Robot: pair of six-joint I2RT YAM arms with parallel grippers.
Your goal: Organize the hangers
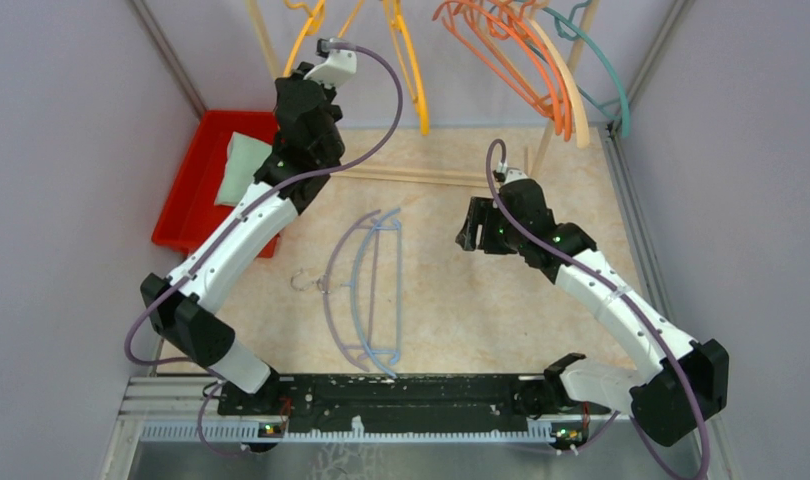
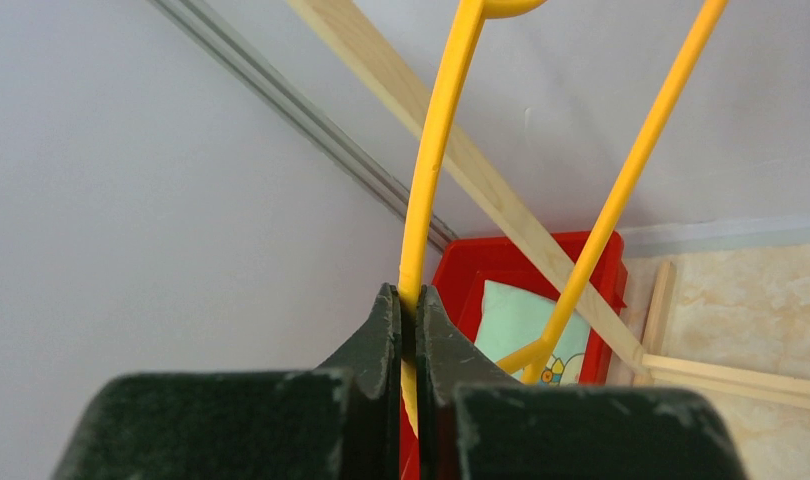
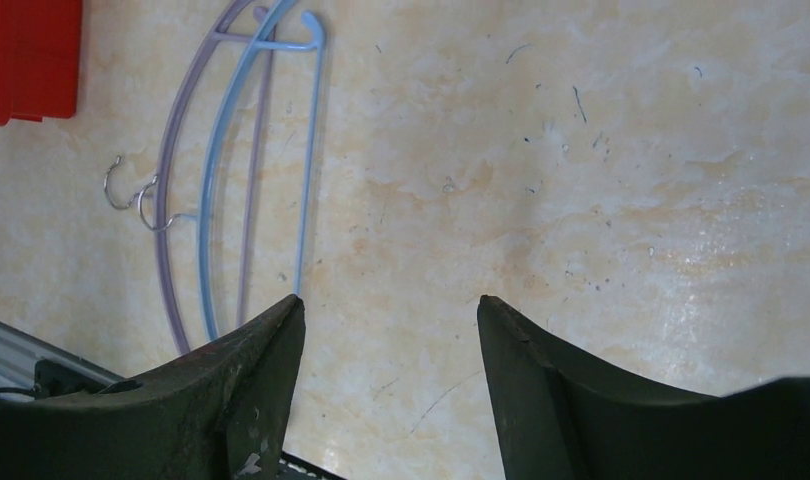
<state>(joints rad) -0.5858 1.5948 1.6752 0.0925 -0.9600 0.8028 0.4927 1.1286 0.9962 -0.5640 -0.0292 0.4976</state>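
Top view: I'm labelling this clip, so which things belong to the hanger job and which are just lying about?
Job: yellow hanger clamped in the left gripper; orange hangers and teal hanger hanging at the rack; blue hanger and lavender hanger flat on the table.
Lying about: red tray, pale cloth in it.

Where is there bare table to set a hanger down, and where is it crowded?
Bare tabletop lies between the light blue hanger and the right arm, below the open right gripper. Crowded: the back under the hung orange hangers, and the left by the red bin.
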